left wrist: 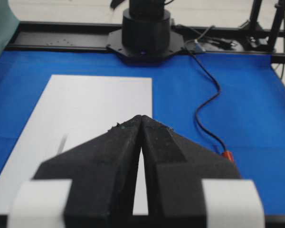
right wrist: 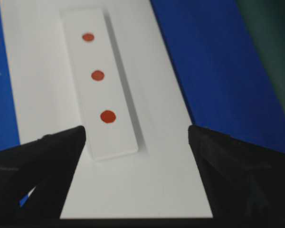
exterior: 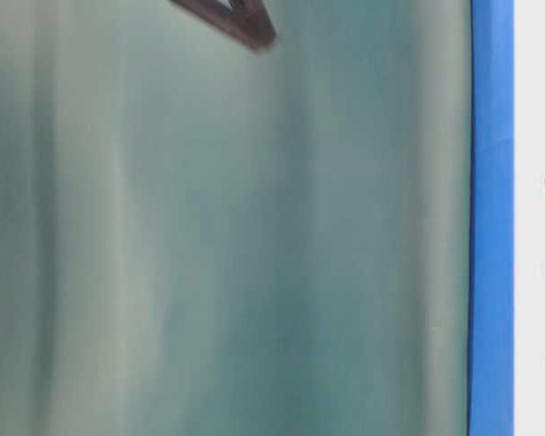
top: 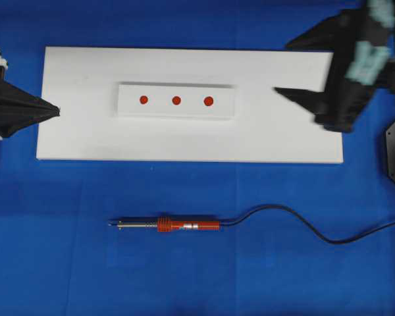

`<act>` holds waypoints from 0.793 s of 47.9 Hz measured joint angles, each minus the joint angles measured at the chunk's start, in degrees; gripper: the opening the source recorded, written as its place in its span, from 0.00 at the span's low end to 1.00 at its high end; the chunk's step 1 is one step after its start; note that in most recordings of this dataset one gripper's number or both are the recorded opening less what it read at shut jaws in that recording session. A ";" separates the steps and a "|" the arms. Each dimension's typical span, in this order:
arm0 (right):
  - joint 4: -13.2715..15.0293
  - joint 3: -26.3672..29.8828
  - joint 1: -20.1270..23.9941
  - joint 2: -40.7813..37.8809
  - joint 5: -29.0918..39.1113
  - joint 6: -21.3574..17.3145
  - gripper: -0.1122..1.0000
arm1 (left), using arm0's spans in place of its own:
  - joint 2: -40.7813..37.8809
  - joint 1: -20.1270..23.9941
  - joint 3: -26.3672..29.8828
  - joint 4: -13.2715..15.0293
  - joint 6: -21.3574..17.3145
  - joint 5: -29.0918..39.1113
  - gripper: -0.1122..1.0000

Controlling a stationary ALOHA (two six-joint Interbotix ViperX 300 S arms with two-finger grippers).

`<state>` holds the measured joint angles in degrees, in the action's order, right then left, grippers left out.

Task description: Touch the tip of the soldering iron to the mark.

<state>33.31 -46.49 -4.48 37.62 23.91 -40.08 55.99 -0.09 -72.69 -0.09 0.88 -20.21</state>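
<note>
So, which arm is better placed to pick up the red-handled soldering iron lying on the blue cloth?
The right arm, probably. Its pincer is open over the white board's right end, on the side of the iron's red handle. The left pincer is shut at the board's left edge.

Three red marks (top: 176, 101), one soldering iron (top: 178, 225).

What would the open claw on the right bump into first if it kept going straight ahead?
Probably the small white strip with red dots, lying on the white board. The right claw points at its near end, though its height is unclear.
</note>
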 measured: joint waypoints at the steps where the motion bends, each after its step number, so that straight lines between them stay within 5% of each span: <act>1: 0.00 -0.70 0.09 1.23 0.00 0.00 0.91 | 0.00 0.00 0.00 0.00 0.00 0.00 0.10; 22: -1.58 -16.70 0.00 20.92 -3.87 -0.35 0.91 | 0.00 0.09 0.00 0.09 0.00 0.00 0.10; 38: -2.81 -23.64 0.09 24.35 -9.05 -0.44 0.91 | 0.00 0.00 0.09 0.00 0.00 -0.18 0.10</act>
<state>30.50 -70.14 -4.39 61.96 14.85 -40.52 55.99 -0.09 -72.60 -0.09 0.88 -20.39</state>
